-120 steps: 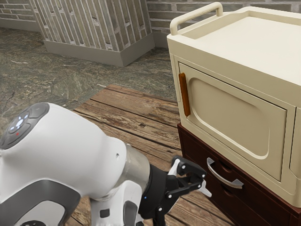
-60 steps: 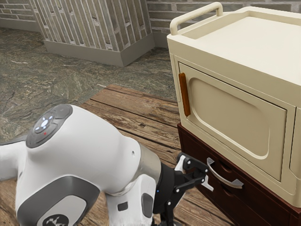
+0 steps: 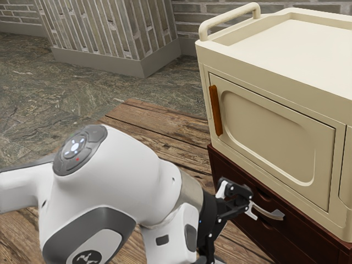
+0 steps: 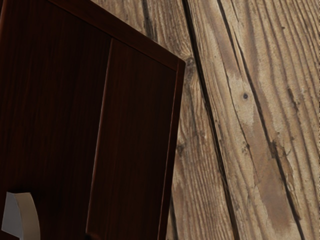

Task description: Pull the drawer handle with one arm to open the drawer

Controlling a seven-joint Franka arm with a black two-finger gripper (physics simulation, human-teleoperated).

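Observation:
In the exterior view, my black gripper (image 3: 252,205) is at the near left part of the curved silver handle (image 3: 274,214), overlapping it from this angle. Whether they touch is unclear, and so is how wide the gripper stands. The handle is fixed to the dark brown drawer front (image 3: 286,236), which looks flush with its cabinet. Seen from the wrist, one end of the silver handle (image 4: 31,215) rises off the dark wood (image 4: 50,110); the rest of it is out of sight.
A cream cabinet (image 3: 264,66) with a brown upright door handle (image 3: 215,110) rests on the dark drawer unit. Worn wooden planks (image 3: 159,129) lie beside and below the unit, and run past its corner in the wrist view (image 4: 250,120).
My arm and gripper have moved toward the exterior view's right, from just short of the silver handle to overlapping its near left part. The drawer front has not visibly moved.

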